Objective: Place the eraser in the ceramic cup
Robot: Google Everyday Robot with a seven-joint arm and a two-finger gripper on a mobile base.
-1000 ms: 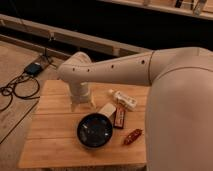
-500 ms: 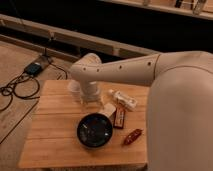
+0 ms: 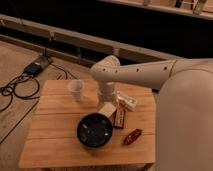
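Note:
The eraser (image 3: 119, 116), a dark reddish-brown flat bar, lies on the wooden table (image 3: 50, 125) right of centre, just right of the dark bowl (image 3: 94, 131). The ceramic cup (image 3: 76, 90), small, white and upright, stands at the back left of the table. My white arm reaches in from the right and bends down over the back middle of the table. My gripper (image 3: 107, 98) hangs there, right of the cup and just behind the eraser, above a pale beige block (image 3: 106, 110). It does not appear to touch the eraser.
A glossy red elongated piece (image 3: 133, 136) lies near the front right. A white packet-like object (image 3: 127, 101) lies at the back right. Cables and a small box (image 3: 35, 67) lie on the floor to the left. My white body fills the right side.
My arm has swung to the right across the table's back, uncovering the white cup. The eraser, bowl and other objects have not moved.

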